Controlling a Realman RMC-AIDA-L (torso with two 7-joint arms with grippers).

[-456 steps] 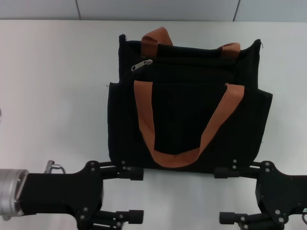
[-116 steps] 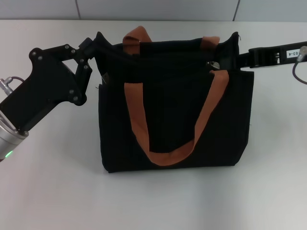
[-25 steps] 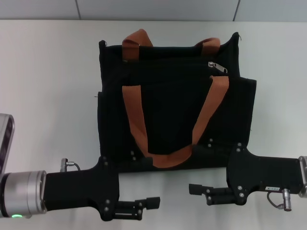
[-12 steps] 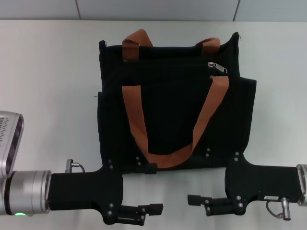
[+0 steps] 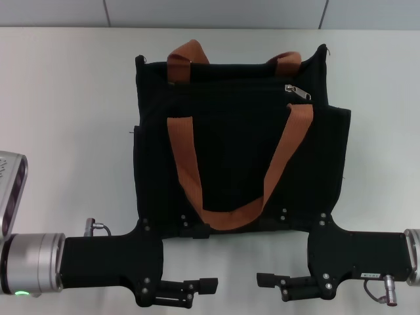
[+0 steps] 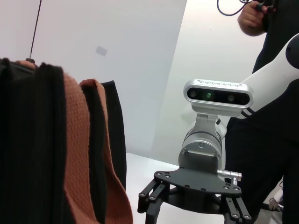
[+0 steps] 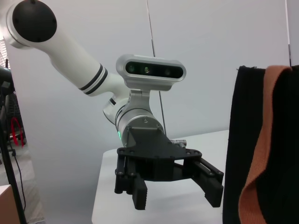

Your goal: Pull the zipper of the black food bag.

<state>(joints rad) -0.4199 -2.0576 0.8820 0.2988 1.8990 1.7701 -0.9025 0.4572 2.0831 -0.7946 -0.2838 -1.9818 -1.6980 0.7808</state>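
Observation:
The black food bag (image 5: pixel 239 151) lies on the white table with its two orange-brown handles (image 5: pixel 197 177) on top. The zipper (image 5: pixel 298 90), a small silver pull, sits at the right end of the bag's far zip line. My left gripper (image 5: pixel 205 257) is open and empty at the bag's near left edge. My right gripper (image 5: pixel 272 248) is open and empty at the near right edge. The left wrist view shows the bag (image 6: pixel 28 149) close by and the right gripper (image 6: pixel 194 217) facing it. The right wrist view shows the bag (image 7: pixel 240 130) and the open left gripper (image 7: pixel 176 198).
The white table (image 5: pixel 65 118) spreads to the left, right and far side of the bag, up to a grey wall (image 5: pixel 210 12). A person in dark clothes (image 6: pixel 275 116) stands beyond the right arm in the left wrist view.
The zipper pull went from the left end to the right end and the bag shifted left. Both grippers came back from its far corners to the near edge, barely moving in the last second.

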